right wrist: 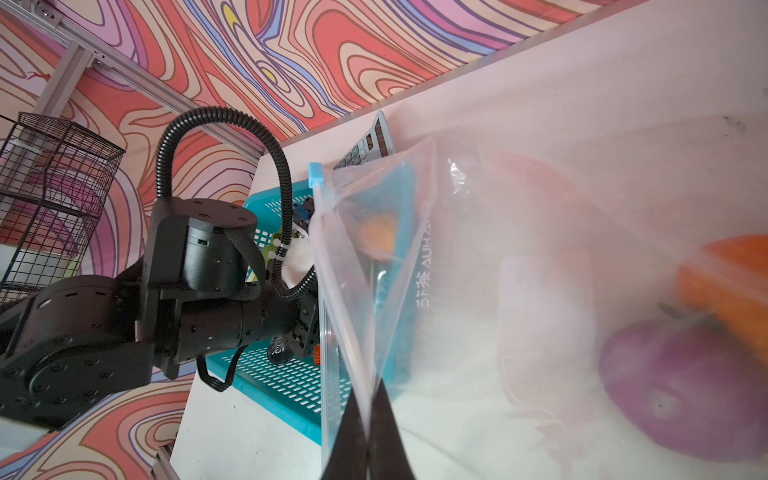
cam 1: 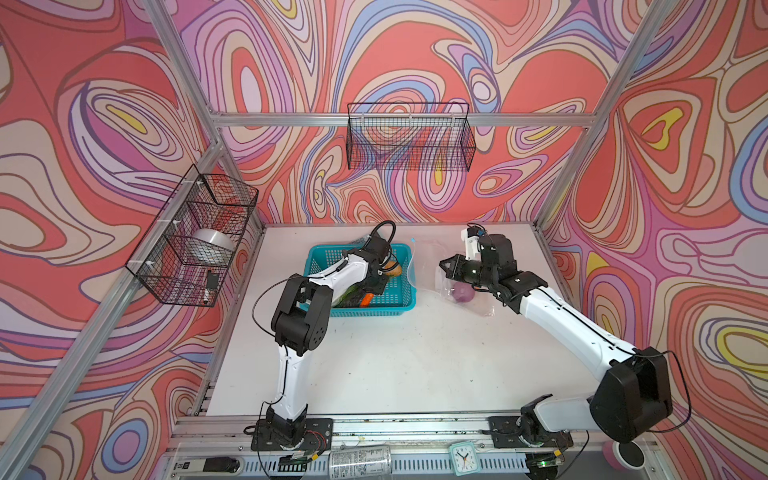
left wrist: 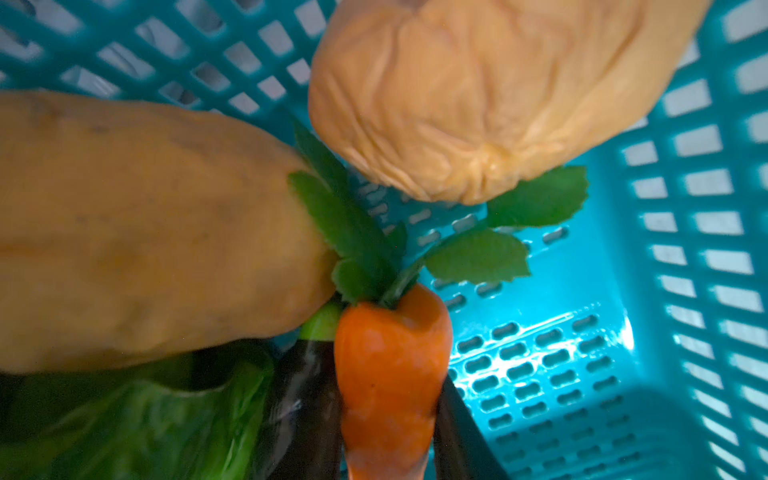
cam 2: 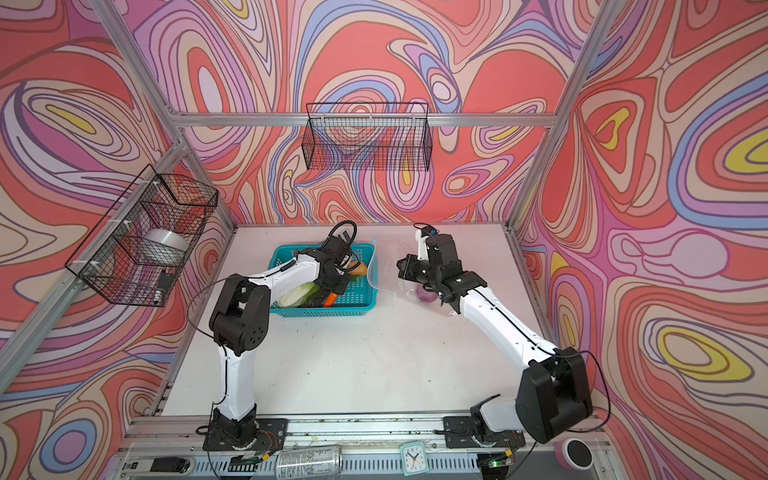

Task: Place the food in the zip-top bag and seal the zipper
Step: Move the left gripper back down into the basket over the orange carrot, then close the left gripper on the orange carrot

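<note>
Your left pincer (left wrist: 384, 370) grips the orange carrot (left wrist: 388, 399) inside the teal basket (left wrist: 582, 374), with a dark finger (left wrist: 461, 436) pressed against each side of it. The carrot's green leaves (left wrist: 353, 232) fan out between two tan potatoes, the long potato (left wrist: 145, 232) and the wrinkled potato (left wrist: 469, 95), which sits near the basket wall. The blurred green cabbage (left wrist: 137, 419) lies partly under the long potato.

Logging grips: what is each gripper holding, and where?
The right gripper pinches the bag at its zipper edge; left gripper clasps the carrot around its body.
</note>
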Robot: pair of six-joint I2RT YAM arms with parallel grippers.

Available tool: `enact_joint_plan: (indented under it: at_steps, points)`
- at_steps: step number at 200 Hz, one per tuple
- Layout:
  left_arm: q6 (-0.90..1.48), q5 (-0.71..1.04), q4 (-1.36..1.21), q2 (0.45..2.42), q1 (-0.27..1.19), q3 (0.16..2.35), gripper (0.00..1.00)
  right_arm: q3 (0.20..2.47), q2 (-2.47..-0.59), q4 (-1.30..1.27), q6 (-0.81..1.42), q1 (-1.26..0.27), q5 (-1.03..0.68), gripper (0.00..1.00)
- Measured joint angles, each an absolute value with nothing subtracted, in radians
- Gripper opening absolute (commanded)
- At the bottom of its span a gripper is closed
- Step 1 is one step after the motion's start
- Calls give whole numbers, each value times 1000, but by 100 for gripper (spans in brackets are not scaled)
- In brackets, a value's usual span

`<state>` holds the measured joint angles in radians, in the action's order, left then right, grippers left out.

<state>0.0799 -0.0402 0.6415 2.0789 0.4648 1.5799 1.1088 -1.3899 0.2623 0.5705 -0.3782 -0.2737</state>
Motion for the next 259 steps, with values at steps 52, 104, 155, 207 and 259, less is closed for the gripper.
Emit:
enact_joint_plan:
  at_steps: [52, 104, 155, 207, 259]
  points:
    - [172, 3, 642, 2041, 465, 1579, 28, 1109, -1390, 262, 570, -378, -274, 0]
    - [264, 32, 636, 2042, 464, 1576, 37, 1109, -1390, 262, 570, -378, -274, 0]
    - [351, 68, 632, 2061, 464, 1576, 40, 1109, -1390, 262, 571, -378, -274, 0]
    - [372, 73, 617, 2051, 464, 1562, 20, 1109, -1390, 262, 570, -378, -274, 0]
    - [371, 80, 617, 1971, 464, 1555, 22, 1109, -1390, 262, 571, -378, -274, 0]
